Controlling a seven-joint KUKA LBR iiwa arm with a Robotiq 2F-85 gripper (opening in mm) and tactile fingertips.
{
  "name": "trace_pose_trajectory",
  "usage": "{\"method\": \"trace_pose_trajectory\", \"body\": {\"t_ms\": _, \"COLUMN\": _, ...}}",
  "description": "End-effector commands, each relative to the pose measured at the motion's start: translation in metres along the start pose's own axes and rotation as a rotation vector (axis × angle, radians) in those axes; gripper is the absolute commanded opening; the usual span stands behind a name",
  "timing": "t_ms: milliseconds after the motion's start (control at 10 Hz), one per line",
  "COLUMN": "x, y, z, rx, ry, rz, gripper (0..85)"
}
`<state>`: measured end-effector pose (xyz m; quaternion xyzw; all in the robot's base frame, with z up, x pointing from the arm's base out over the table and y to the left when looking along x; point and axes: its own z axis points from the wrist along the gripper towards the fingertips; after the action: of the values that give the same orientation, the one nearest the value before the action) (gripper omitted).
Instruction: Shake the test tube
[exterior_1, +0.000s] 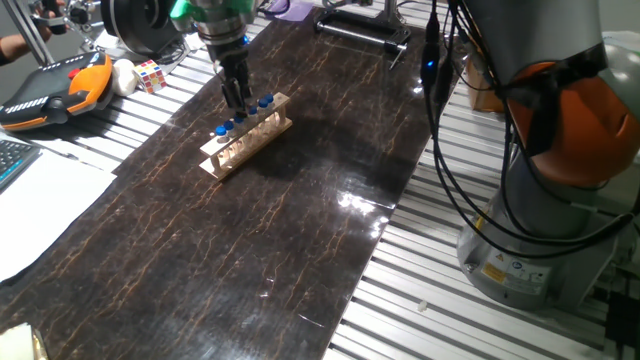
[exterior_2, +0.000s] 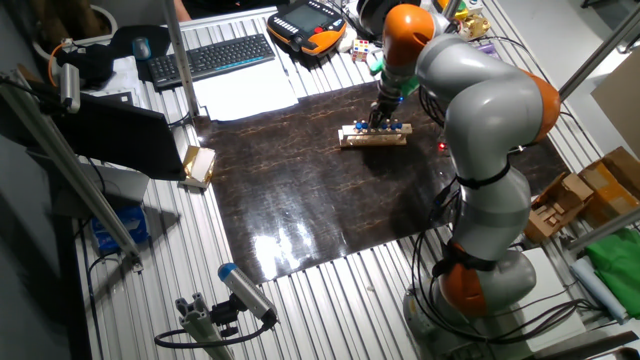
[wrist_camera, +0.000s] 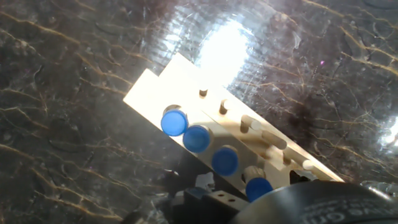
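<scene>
The tool (exterior_1: 240, 100) is hanging right over the wooden rack (exterior_1: 245, 140) on the dark bench (exterior_1: 300, 230), its tips down among the blue caps near the middle of the row. Its jaws are apart, not yet pinching a cap. The test tube (exterior_1: 243, 115) it seems to be after is sitting upright in its hole, neighbours close on both sides. To do this well, I would say it should be closing squarely just under the cap, lifting straight up until clear of the rack, and only then shaking.
</scene>
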<state>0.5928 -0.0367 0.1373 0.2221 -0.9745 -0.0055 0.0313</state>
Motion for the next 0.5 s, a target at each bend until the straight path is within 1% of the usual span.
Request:
{"method": "trace_pose_trajectory", "body": {"t_ms": 0, "x": 0.0001, "y": 0.0013, "z": 0.0017, "rx": -0.002, "ry": 0.0, "rz": 0.0, "gripper": 62.3}}
{"method": "trace_pose_trajectory", "body": {"t_ms": 300, "x": -0.0003, "y": 0.0002, "z": 0.0031, "rx": -0.001, "ry": -0.005, "rz": 0.0, "gripper": 61.0}}
{"method": "trace_pose_trajectory", "body": {"t_ms": 400, "x": -0.0005, "y": -0.0004, "z": 0.0028, "rx": -0.008, "ry": -0.001, "rz": -0.001, "gripper": 56.7}}
